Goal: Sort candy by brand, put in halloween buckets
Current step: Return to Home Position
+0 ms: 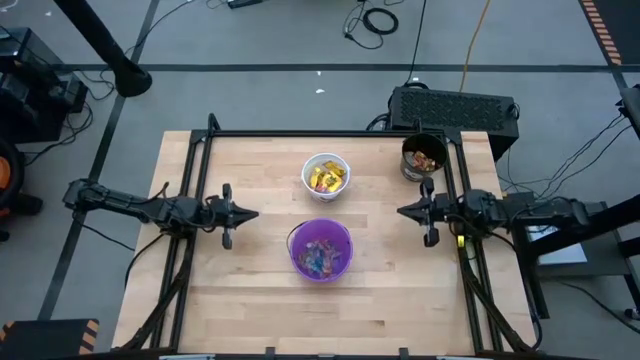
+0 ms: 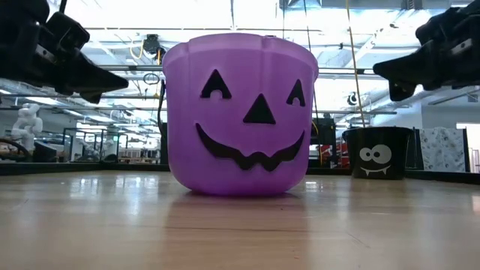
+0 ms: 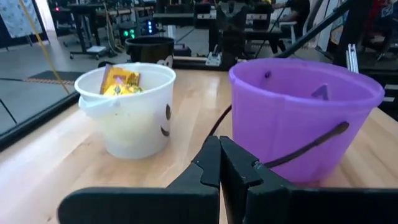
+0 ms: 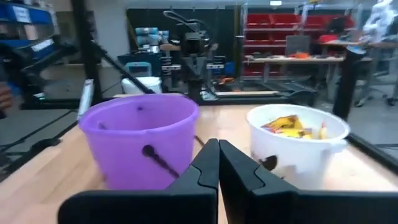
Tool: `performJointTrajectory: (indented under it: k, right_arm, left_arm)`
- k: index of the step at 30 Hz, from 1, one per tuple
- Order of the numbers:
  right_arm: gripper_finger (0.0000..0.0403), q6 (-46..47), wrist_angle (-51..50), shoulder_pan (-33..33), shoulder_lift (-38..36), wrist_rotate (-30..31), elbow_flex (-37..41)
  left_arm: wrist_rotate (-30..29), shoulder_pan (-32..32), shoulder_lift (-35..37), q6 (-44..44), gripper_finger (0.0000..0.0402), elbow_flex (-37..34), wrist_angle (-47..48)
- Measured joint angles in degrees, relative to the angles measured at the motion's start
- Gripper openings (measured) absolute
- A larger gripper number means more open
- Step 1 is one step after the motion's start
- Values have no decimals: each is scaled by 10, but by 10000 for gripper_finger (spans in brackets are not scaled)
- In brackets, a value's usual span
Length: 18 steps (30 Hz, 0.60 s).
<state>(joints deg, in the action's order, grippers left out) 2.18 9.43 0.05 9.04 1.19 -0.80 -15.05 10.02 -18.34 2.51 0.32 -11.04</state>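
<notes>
Pale wooden plank tabletop [image 1: 250, 300] fills the low view's foreground and carries three pails. Two dark jointed arms lie level above it, one along the left edge and one along the right, each pointing inward toward the centre.

Violet plastic pumpkin-faced bucket [image 2: 184, 127] stands mid-table toward the front edge, between the two arms and well apart from both. White plastic bucket [image 3: 134, 124] with a small face stands just behind it. Black plastic bucket [image 2: 356, 150] with cartoon eyes stands at the far right corner, near the right arm.

Left hand [image 1: 252, 214] hovers above the wood left of the violet bucket. Its two dark fingers are pressed together with nothing between them. Right hand [image 1: 402, 211] mirrors it on the other side, just in front of the black bucket, likewise closed and empty.

Small wrapped candy shows only inside the pails:
- Yellow packets [image 3: 121, 84] in the white bucket.
- Pink and blue-green wrappers [image 1: 320, 255] in the violet bucket.
- Orange-red pieces [image 1: 425, 157] in the black bucket.

Judged from this layout, the sorting itself appears complete, and the step in hand is parking the arms at rest. The next move calls for no grasp. It needs only a withdrawal that keeps the right hand clear of the black bucket's rim and both hands clear of the violet bucket's wire handle.
</notes>
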Motion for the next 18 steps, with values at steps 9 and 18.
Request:
performJointTrajectory:
  k: [9, 18]
  right_arm:
    - [0, 28, -64, -7, -90, -25, -1]
    - [0, 16, -62, -7, -90, -45, -1]
  left_arm:
    - [1, 0, 33, 17, 0, 0, 42]
    - [3, 0, 64, -14, 0, 0, 38]
